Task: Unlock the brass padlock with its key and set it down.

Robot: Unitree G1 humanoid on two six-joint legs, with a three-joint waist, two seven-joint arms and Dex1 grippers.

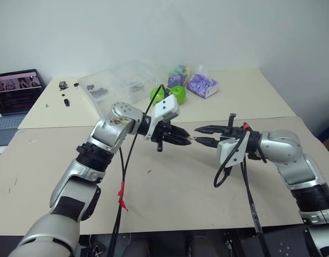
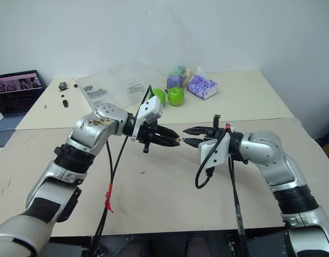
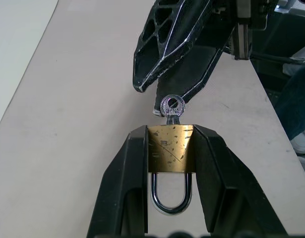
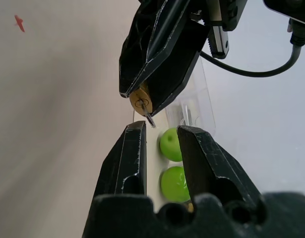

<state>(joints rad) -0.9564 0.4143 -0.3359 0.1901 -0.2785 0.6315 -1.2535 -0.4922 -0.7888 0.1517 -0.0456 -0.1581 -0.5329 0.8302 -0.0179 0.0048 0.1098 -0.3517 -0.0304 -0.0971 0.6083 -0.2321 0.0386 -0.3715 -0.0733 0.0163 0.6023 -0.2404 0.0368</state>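
Held up over the middle of the beige table [image 1: 169, 187], the left gripper [image 3: 169, 148] clamps the small yellow-gold brass padlock [image 3: 170, 154], its thin silver shackle toward the wrist. The tiny silvery key [image 3: 172, 106] sits in the keyhole, pointing right toward the right gripper [image 4: 157, 134], whose fingers stand parted just short of it, grasping nothing. To do this well, the right gripper should probably close squarely on the key's round head before twisting (a glancing pinch would likely slip), with the padlock kept steady.
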